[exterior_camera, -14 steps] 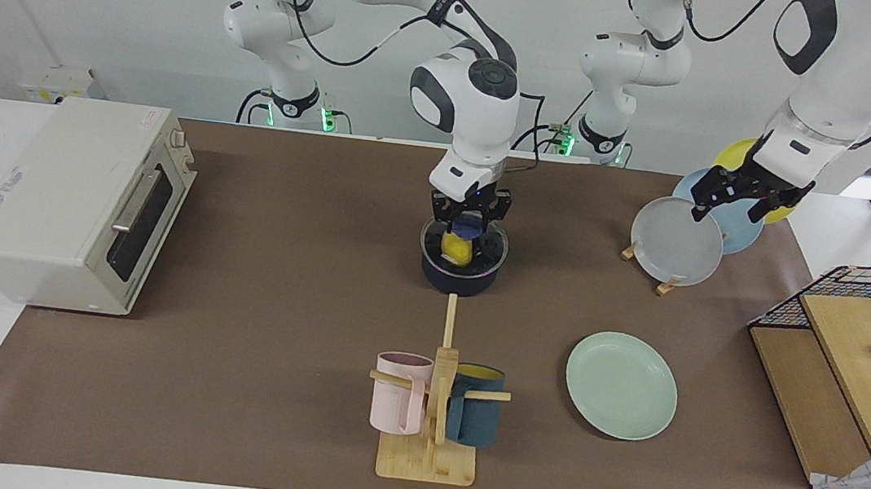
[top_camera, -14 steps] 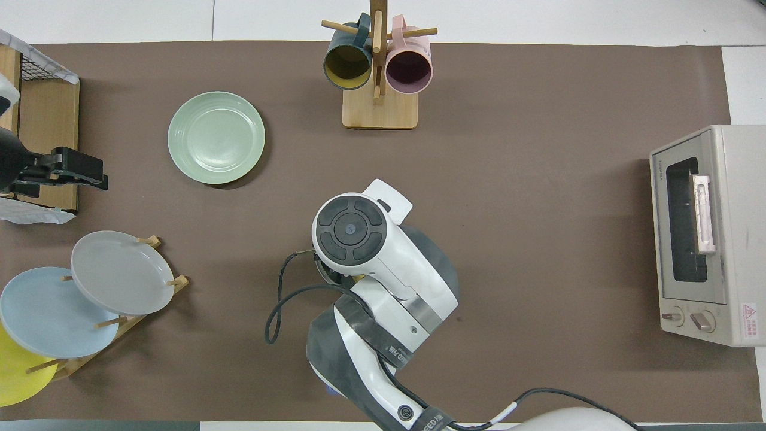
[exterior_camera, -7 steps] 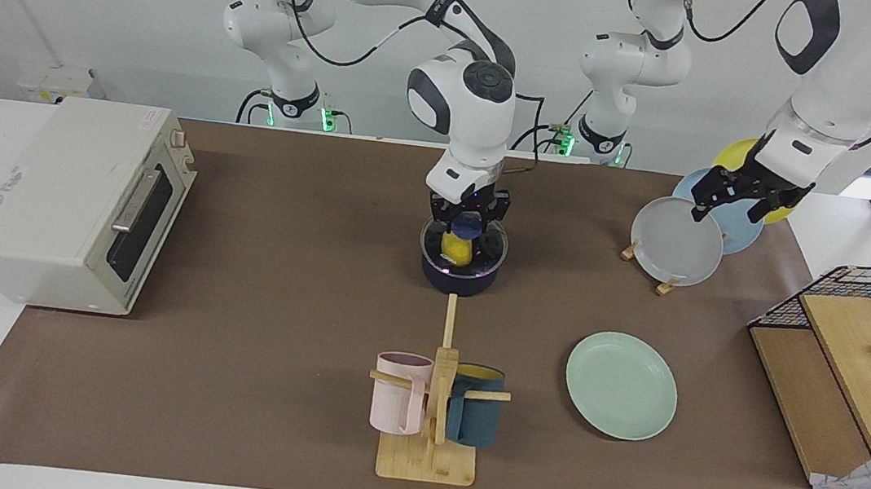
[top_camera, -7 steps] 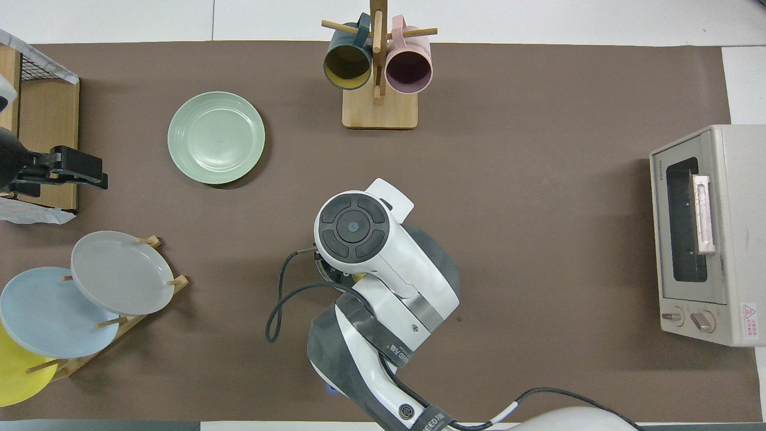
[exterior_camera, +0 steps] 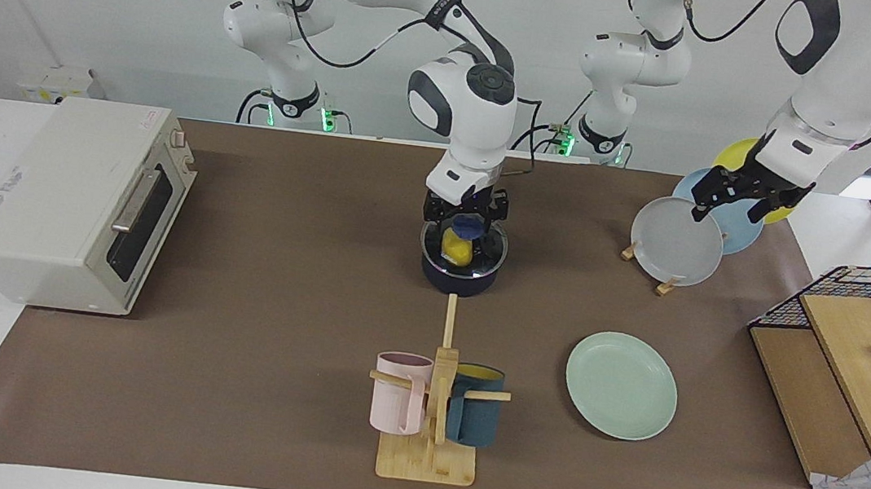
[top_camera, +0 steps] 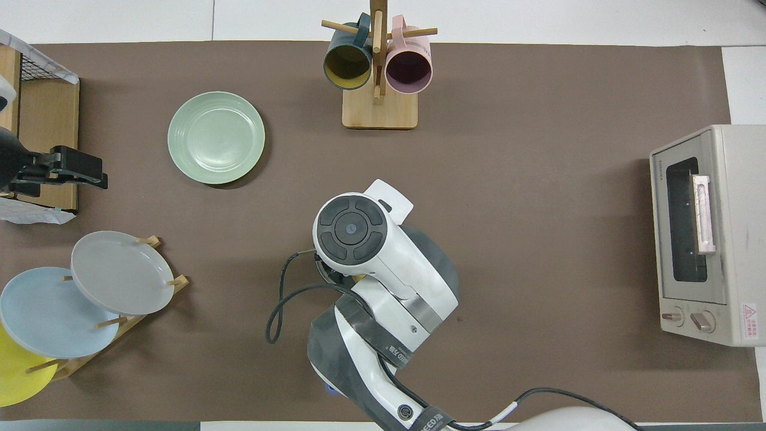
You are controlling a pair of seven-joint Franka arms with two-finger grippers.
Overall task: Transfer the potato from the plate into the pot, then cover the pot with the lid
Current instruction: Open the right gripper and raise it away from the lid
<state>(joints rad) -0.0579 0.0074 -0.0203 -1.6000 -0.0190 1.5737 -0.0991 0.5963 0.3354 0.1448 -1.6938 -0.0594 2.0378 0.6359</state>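
One small change is noted vs. a sec ago: the right gripper's wrist has been shifted slightly toward the right arm's end of the table. Nothing else on the table has been moved.

Lid is seen seated flat on the pot (exterior_camera: 457, 281), blue knob up, directly under the gripper. Potato (exterior_camera: 457, 249) is seen through the glass, inside the pot. Plate (exterior_camera: 621, 385) is left bare, farther from the robots and toward the left arm's end.

Right claw: apart or together can't be told from either view; in the overhead view it is hidden by the arm's own wrist. No lid is being carried, since the lid sits level on the rim.

Left gripper (exterior_camera: 743, 204) is held waiting, claw apart, nothing in it, near the rack of upright plates (exterior_camera: 675, 241).

Judgement: both steps appear done, i.e. potato transferred and pot covered. Only a clean retreat is likely needed, w/o the knob being snagged.
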